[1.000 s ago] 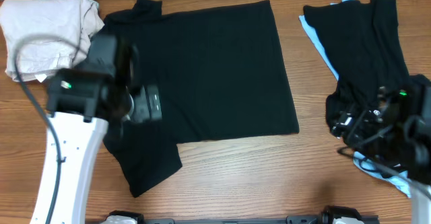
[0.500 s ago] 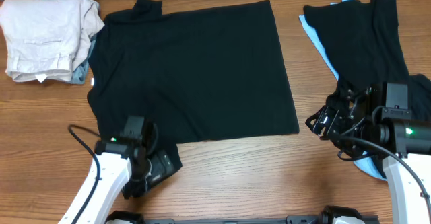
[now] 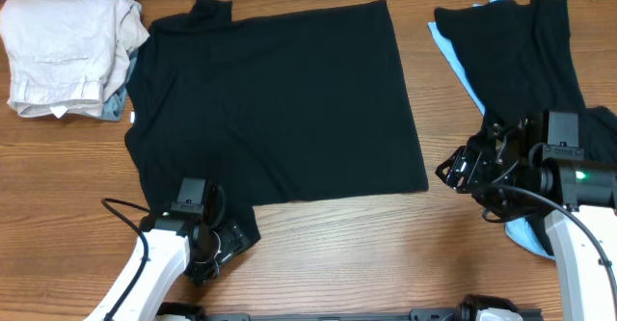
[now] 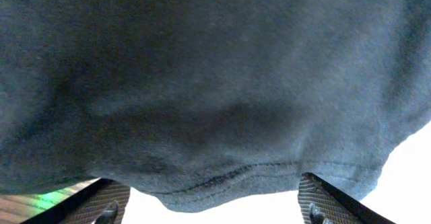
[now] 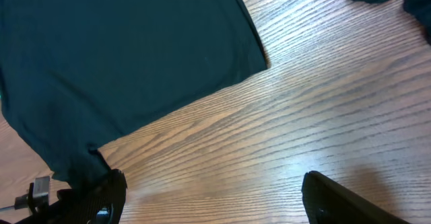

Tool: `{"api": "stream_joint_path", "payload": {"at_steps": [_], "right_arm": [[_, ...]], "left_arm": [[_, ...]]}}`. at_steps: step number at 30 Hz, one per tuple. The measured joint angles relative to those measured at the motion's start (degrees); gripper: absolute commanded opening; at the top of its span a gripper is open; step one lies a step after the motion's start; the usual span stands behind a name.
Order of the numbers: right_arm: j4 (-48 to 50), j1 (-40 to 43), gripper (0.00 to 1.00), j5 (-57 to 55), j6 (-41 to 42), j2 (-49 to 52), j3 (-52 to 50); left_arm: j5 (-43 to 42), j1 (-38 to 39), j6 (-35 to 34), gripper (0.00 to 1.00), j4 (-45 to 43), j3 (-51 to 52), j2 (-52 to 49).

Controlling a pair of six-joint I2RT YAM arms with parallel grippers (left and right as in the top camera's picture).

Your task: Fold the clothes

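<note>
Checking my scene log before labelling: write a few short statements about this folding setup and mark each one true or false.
The black T-shirt lies spread flat on the table. True.
The right end effector grips the T-shirt. False: it is open over bare wood, beside the shirt's corner.
The left end effector is at the shirt's near sleeve. True.
The beige clothes sit on the right side of the table. False: they lie at the far left corner.
</note>
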State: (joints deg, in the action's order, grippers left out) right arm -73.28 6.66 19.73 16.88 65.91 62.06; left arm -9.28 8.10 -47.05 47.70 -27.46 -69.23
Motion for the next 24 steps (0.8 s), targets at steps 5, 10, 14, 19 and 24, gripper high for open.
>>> {"api": "stream_joint_path", "payload": {"at_steps": [5, 10, 14, 19, 24], "right_arm": [[0.7, 0.0, 0.88, 0.0, -0.22, 0.0, 0.0], [1.01, 0.0, 0.88, 0.0, -0.24, 0.39, 0.0], [1.57, 0.0, 0.88, 0.0, -0.26, 1.03, 0.0], [1.9, 0.0, 0.86, -0.02, -0.28, 1.33, 0.0], [3.06, 0.0, 0.71, 0.04, -0.5, 1.4, 0.0]], "left_arm": [[0.94, 0.0, -3.48, 0.67, -0.33, -0.85, -2.6], [1.99, -0.35, -4.63, 0.34, -0.15, -1.97, -5.42], [1.95, -0.37, -4.92, 0.13, -2.54, -2.49, -6.08], [1.51, -0.37, -4.9, 0.04, -5.35, -2.54, -6.27], [1.31, -0.37, -1.49, 0.04, -5.2, -4.13, -7.54]]}}
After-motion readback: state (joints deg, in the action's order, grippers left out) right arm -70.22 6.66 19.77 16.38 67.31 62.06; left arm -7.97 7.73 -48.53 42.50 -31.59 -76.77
